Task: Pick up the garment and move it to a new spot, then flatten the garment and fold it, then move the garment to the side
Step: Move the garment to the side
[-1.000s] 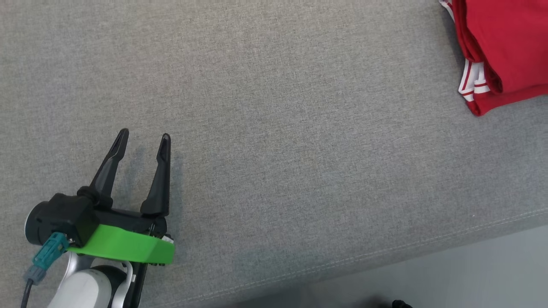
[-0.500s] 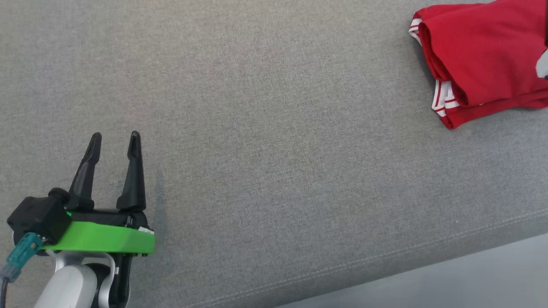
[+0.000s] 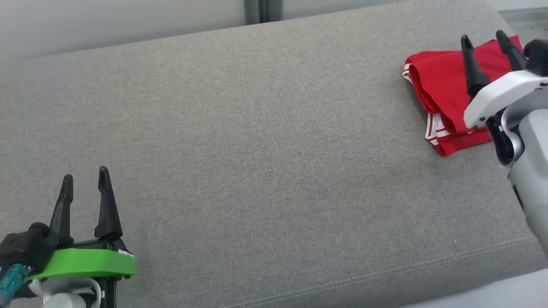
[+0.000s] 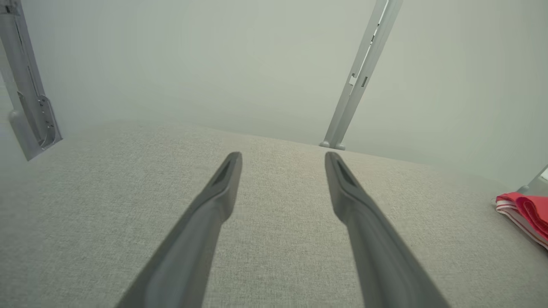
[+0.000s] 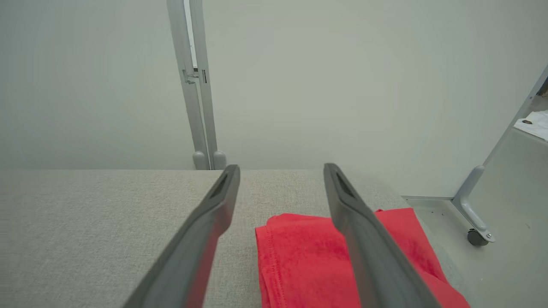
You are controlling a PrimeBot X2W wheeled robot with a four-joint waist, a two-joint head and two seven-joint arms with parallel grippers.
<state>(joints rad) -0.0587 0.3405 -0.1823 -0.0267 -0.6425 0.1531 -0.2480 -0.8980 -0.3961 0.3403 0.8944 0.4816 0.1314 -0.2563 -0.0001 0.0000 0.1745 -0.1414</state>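
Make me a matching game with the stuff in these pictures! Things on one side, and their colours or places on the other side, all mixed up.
Things:
1. garment
2. cushion
3. left end effector
4. right end effector

Matches:
a. grey
b. above the garment
c. red with white stripes
d. above bare cushion, far from the garment

Pairs: 1-c, 2-a, 3-d, 4-b
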